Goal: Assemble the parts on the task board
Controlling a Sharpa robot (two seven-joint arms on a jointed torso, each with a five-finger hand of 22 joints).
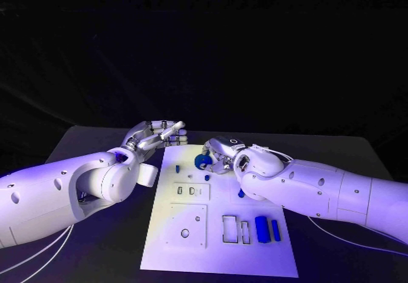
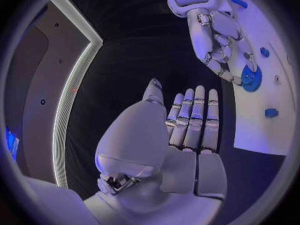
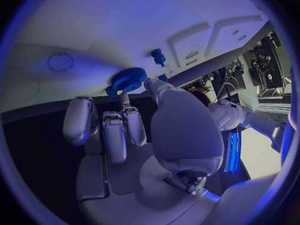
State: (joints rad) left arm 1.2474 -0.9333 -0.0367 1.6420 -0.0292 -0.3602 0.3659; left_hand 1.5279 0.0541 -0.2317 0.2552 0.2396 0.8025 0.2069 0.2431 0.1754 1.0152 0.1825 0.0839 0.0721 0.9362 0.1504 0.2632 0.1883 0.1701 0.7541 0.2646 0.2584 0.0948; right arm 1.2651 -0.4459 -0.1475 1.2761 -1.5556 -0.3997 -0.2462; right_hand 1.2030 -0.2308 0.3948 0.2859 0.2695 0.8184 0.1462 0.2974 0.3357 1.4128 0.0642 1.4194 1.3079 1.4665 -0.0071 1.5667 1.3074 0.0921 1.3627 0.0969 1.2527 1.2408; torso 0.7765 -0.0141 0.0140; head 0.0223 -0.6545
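I see my right hand (image 1: 223, 154) pinching the round blue toothed gear (image 1: 203, 160) near the white task board's (image 1: 217, 247) far edge. My left hand (image 1: 158, 136) hovers beside that edge, empty, fingers straight.

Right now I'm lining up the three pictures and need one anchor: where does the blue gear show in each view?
Head view: the blue gear sits at the far end of the task board, at the right hand.
Left wrist view: the gear lies on the white board under the right hand's fingertips.
Right wrist view: the gear is just beyond the fingertips.
Shared landmark: the right hand touching the gear.
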